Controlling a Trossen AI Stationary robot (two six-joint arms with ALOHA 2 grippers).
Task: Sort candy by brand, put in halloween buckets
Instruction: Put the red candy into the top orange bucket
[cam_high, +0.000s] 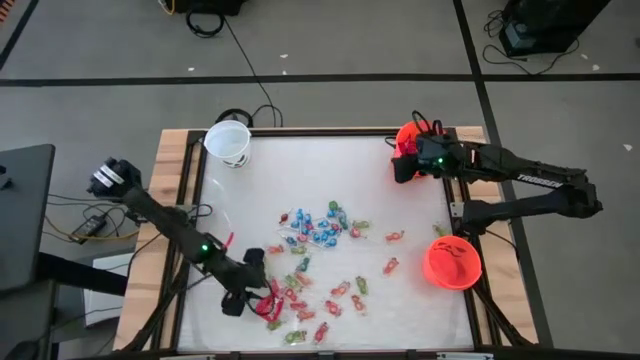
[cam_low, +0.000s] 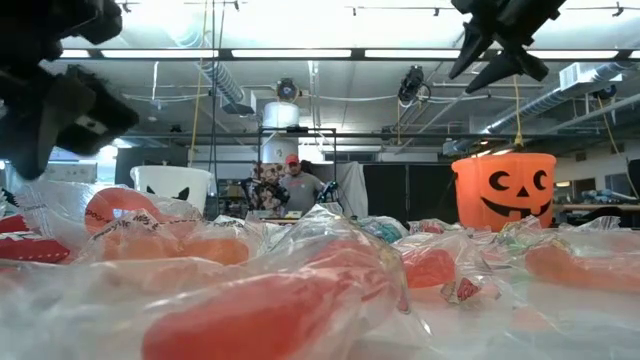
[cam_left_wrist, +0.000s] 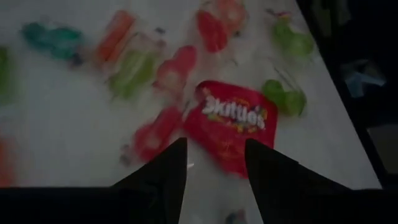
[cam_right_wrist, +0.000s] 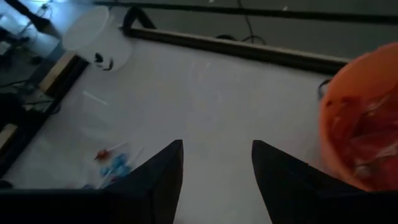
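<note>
The left tool (cam_left_wrist: 214, 163) hangs low over the near candy, fingers apart and empty, straddling a red Skittles packet (cam_left_wrist: 233, 124) lying flat on the desk (cam_high: 330, 170), its long axis slanted across the gap. The right tool (cam_right_wrist: 217, 163), fingers apart and empty, hovers beside the far orange bucket (cam_right_wrist: 364, 121). There are three buckets: that one, another orange (cam_high: 452, 262) and one white (cam_high: 228, 141).

Far orange bucket (cam_high: 406, 140), upper right of high view: mostly hidden under right arm. In right wrist view its right side is cut by the frame edge. Low-view foreground candy (cam_low: 270, 310): blurred, brand unreadable. Skittles packet (cam_left_wrist: 231, 124): lower edge hidden behind fingers.
</note>
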